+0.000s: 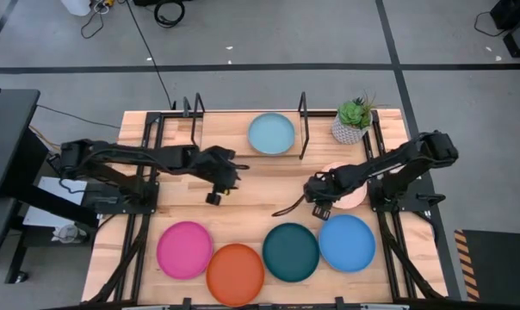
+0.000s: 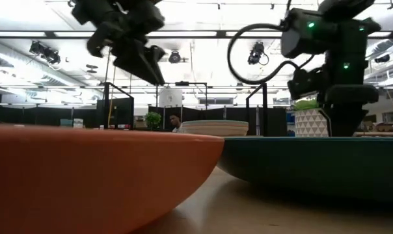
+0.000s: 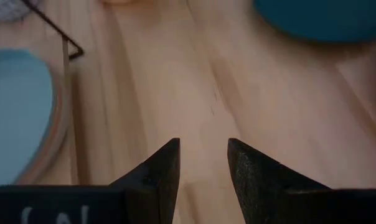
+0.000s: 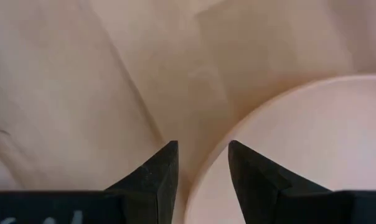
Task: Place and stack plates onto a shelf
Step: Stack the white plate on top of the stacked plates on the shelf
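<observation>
Pale peach plate (image 1: 353,195): near table's right edge, partly under right gripper (image 1: 316,207).

High view: light blue plate (image 1: 271,133) tops stack on shelf (image 1: 217,138) at far edge. Magenta plate (image 1: 184,250), orange plate (image 1: 235,273), teal plate (image 1: 290,251), blue plate (image 1: 347,242) along near edge. Left gripper (image 1: 215,195) over bare mid-table.

Low view: orange and teal rims fill foreground; shelf stack behind.

Left wrist view: jaws narrowly parted, empty.

Right wrist view: jaws narrowly parted, straddling peach rim (image 4: 213,155), no contact confirmed.

Judgement: plates light, stiff, likely slick; pinch at raised rim.
</observation>
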